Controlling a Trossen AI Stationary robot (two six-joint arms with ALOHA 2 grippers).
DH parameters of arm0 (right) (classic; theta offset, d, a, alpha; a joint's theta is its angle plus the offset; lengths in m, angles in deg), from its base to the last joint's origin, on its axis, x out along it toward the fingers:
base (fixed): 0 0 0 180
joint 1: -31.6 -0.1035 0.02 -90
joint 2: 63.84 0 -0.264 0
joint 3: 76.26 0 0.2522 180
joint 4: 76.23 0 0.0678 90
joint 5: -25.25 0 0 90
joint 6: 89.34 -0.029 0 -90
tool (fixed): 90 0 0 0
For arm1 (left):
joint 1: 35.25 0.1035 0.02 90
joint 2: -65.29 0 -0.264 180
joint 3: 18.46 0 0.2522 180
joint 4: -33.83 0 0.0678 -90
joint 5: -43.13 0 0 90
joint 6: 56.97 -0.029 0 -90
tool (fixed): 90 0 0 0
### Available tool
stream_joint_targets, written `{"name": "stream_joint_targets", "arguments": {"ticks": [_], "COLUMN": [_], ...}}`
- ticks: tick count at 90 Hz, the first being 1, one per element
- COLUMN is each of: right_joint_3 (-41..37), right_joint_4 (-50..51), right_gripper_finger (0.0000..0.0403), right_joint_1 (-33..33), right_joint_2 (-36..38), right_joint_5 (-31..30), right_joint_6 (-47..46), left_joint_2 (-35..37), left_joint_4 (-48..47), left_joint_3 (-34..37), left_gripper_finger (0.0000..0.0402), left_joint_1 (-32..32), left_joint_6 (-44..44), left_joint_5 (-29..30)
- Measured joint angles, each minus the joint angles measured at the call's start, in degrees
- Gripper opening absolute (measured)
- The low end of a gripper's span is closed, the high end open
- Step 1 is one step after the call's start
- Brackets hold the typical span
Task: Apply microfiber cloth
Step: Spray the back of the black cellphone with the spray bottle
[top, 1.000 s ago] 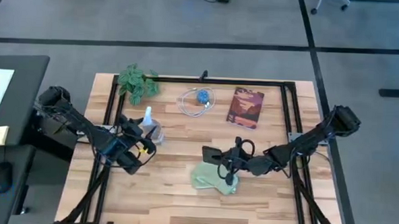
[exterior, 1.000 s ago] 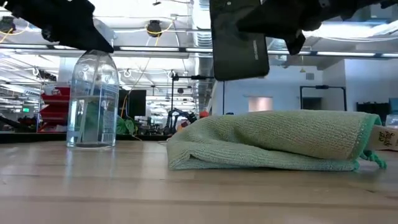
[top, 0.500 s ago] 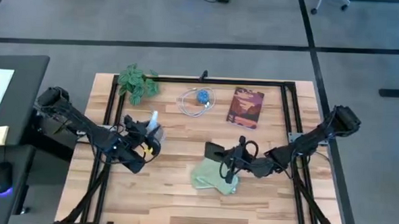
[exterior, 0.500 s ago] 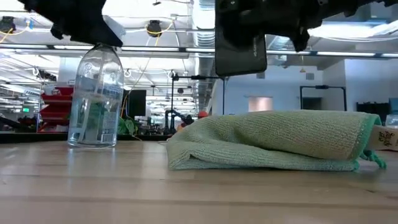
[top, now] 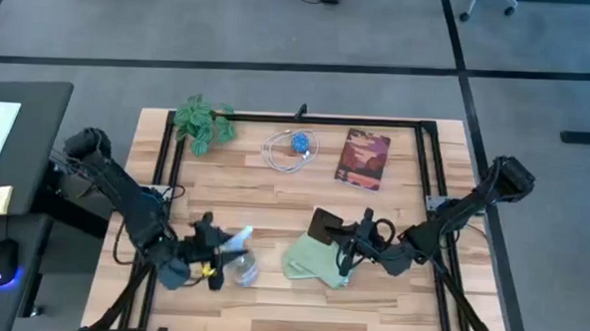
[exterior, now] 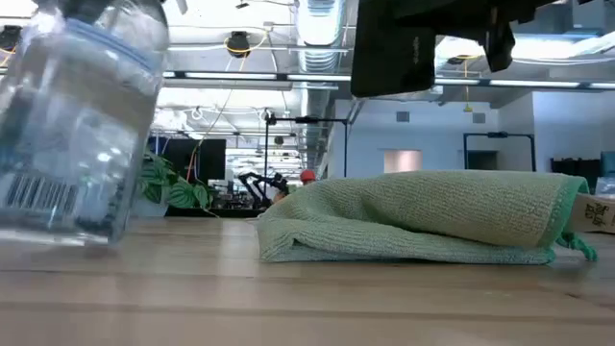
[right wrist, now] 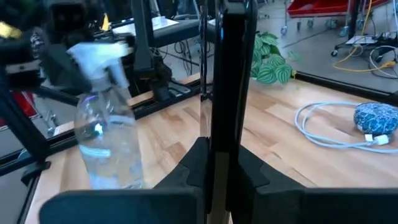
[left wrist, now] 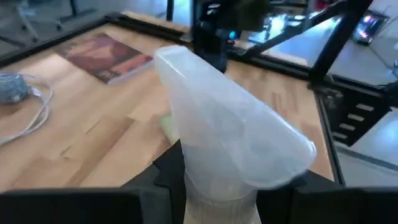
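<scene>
Microfiber cloth (top: pixel 314 260): I count one, mint-green, bunched on the table (top: pixel 274 190) near its front edge, right of centre.
Right gripper (top: pixel 343 244): I see it pinching one black phone (top: pixel 324 227) on edge, held above the cloth's far side.
Left gripper (top: pixel 207 254): I see it clamped on one clear spray bottle (top: pixel 237 259), tilted, near the front edge, left of the cloth.
Back edge: one artificial plant (top: pixel 203 123) at the left corner, one coiled cable (top: pixel 291 150), one book (top: pixel 363 160).

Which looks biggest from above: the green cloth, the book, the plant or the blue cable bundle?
In the high view, largest first:
1. microfiber cloth
2. book and plant, too alike to rank
3. cable bundle
</scene>
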Motion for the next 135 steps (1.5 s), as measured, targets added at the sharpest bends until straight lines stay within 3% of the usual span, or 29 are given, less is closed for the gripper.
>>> {"name": "stream_joint_targets", "arguments": {"ticks": [18,43,57,80,100,114,135], "right_joint_3": [0.0,-0.01,-0.01,-0.02,-0.02,-0.02,-0.02], "right_joint_4": [0.03,0.08,0.18,0.32,0.45,0.47,0.47], "right_gripper_finger": [0.0012,0.0012,0.0012,0.0012,0.0012,0.0012,0.0012], "right_joint_1": [0.54,0.92,1.29,1.51,1.72,1.78,1.99], "right_joint_2": [0.0,0.0,-0.09,-0.13,-0.13,-0.13,-0.13], "right_joint_5": [0.0,0.26,0.69,2.27,2.79,3.26,3.26], "right_joint_6": [-0.02,-0.02,-0.02,-0.02,-0.02,-0.02,-0.01], "left_joint_2": [-7.15,-8.77,-7.63,-3.89,-2.81,-2.89,-2.89], "left_joint_4": [14.56,19.1,16.9,-0.37,-11.65,-12.41,-12.68], "left_joint_3": [-0.2,0.09,-0.23,-2.78,-2.89,-2.82,-2.82], "left_gripper_finger": [0.0117,0.0263,0.0305,0.0312,0.0312,0.0313,0.0313], "left_joint_1": [-0.35,-0.71,-2.43,-6.26,-6.16,-5.76,-2.39], "left_joint_6": [-12.07,-21.3,-25.35,-21.59,-8.62,-7.54,-10.6], "left_joint_5": [2.09,-0.93,-4.39,-3.71,-3.56,0.53,1.22]}}
